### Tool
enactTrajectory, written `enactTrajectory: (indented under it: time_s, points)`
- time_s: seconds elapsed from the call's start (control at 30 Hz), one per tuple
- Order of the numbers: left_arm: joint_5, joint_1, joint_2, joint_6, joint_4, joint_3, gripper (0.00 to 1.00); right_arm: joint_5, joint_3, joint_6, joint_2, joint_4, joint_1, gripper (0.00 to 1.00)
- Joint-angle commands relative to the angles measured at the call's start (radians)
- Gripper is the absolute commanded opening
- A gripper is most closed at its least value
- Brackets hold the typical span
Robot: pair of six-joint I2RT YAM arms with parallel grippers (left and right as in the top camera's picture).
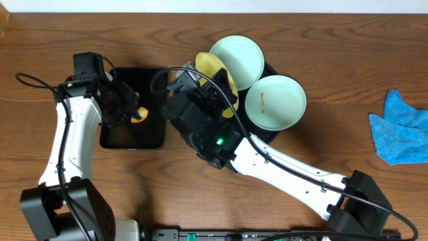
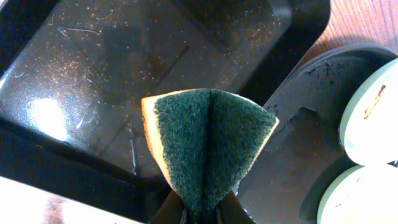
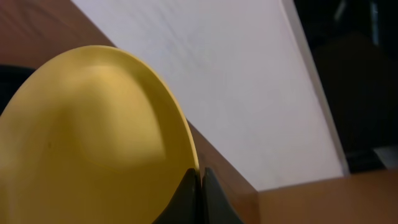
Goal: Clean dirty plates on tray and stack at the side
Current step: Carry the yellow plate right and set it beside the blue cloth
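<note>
The right gripper [image 3: 199,186] is pressed narrow on the rim of the pale yellow round shallow plate [image 3: 93,143]. It holds the plate tilted on its edge, above the left part of the large round black tray [image 2: 292,149], a little above the middle of the overhead view. The left gripper [image 2: 199,214] is closed on a yellow sponge with a dark green scouring face [image 2: 208,143], folded in two. The sponge hangs over the smaller rectangular black tray [image 2: 124,62], in the left half of the overhead view.

The two pale mint-blue round plates [image 1: 235,59] [image 1: 275,102] lie flat on the round tray. The lower one shows a small brown smear.

I judge that the step in hand is to carry the yellow plate away to the right. To do this well:

- The right arm should hold the plate clear of the sponge and keep it steady.
- The rim grip is thin, so the right arm should move gently, or the plate may slip.
- The sponge should stay over a tray, so that dirt does not fall on the brown wooden worktop [image 1: 334,40].
</note>
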Motion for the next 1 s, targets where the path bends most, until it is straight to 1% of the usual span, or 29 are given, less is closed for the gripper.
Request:
enactTrajectory:
  time_s: [0.0,0.1,0.2,0.33,0.43,0.6,0.73,0.87,0.97]
  points:
    - [-0.016,0.003,-0.013,0.014,-0.007,-0.003,0.08,-0.056,0.019,0.007,-0.03,0.0,-0.01,0.01]
    - [-0.016,0.003,-0.013,0.013,-0.015,-0.003,0.08,-0.075,0.019,0.014,-0.03,-0.001,-0.023,0.01]
    - [-0.016,0.003,-0.013,0.014,-0.015,-0.003,0.08,-0.197,0.019,0.081,-0.035,-0.037,-0.062,0.01]
    - [-0.016,0.003,-0.013,0.013,-0.015,-0.003,0.07,-0.5,0.035,0.253,-0.072,-0.175,-0.146,0.01]
    - [-0.016,0.003,-0.013,0.014,-0.014,-0.003,0.08,-0.757,0.058,0.364,-0.108,-0.268,-0.257,0.01]
    - [-0.016,0.003,-0.013,0.014,-0.014,-0.003,0.08,-1.061,0.07,0.467,-0.147,-0.325,-0.525,0.01]
    - [-0.017,0.003,-0.013,0.014,-0.014,-0.003,0.08,-1.257,0.07,0.525,-0.141,-0.357,-0.794,0.01]
    - [-0.017,0.003,-0.013,0.014,-0.007,-0.003,0.08,-1.405,0.07,0.526,-0.117,-0.36,-1.039,0.01]
    - [-0.017,0.003,-0.013,0.014,0.005,-0.003,0.08,-1.44,0.069,0.525,-0.085,-0.367,-1.189,0.01]
